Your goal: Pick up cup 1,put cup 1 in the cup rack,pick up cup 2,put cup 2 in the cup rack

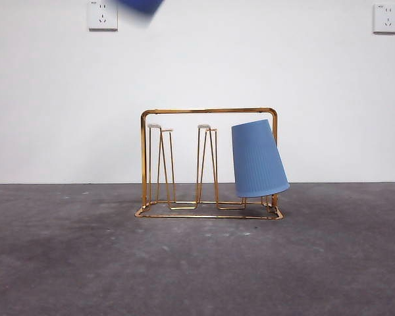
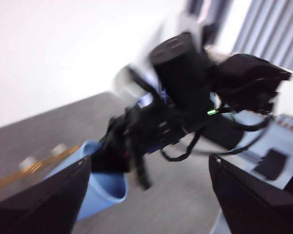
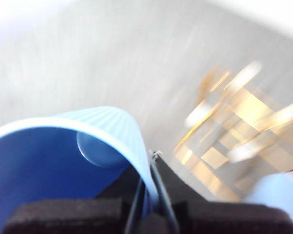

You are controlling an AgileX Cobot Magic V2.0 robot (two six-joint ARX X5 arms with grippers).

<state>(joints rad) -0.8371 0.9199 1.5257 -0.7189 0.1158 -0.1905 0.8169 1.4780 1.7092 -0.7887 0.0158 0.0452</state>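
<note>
Already one pale blue ribbed cup (image 1: 258, 159) sits upside down, tilted, on the gold wire cup rack (image 1: 209, 112). Overhead, the right gripper (image 3: 147, 195) pinches a second blue cup's (image 3: 63, 165) rim; racking it remains. Empty, the left gripper (image 2: 146, 195) stands spread.

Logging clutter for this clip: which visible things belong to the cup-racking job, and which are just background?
Job:
- cup rack, gold wire
- blue cup upside down and tilted on the rack's end peg
- second blue cup, its rim pinched by the right gripper
- left gripper, open, empty

Background:
- two wall sockets
- grey table
</note>
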